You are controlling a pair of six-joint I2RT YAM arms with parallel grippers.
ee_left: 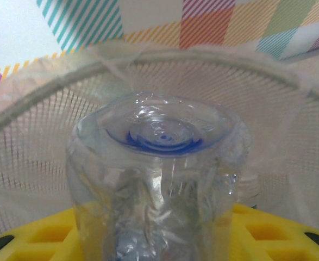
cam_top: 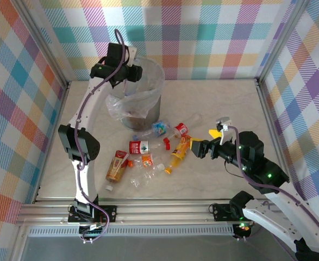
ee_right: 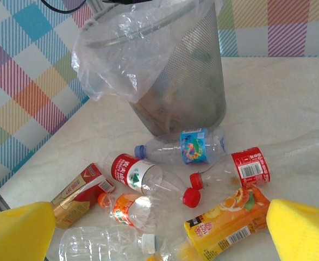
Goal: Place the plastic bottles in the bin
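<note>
Work is partway through, by my reading. Dim brown and green shapes lie in the bottom of the bin (ee_right: 197,70), though I cannot tell how many. The left pincer (cam_top: 131,72) is letting go of a clear bottle (ee_left: 159,179), its dimpled base pointing forward. The bin's mesh wall and crinkly liner lie just beyond and below that pincer, so this bottle looks ready to drop. The right pincer (cam_top: 196,148) hangs with its yellow pads (ee_right: 18,231) spread wide, holding nothing. Just ahead of and below it, about seven bottles lie scattered on the tabletop (ee_right: 289,98). They include a blue-labelled clear bottle (ee_right: 189,147), an orange juice bottle (ee_right: 230,220) and a brown bottle (ee_right: 77,196). The bin stands beyond them.
</note>
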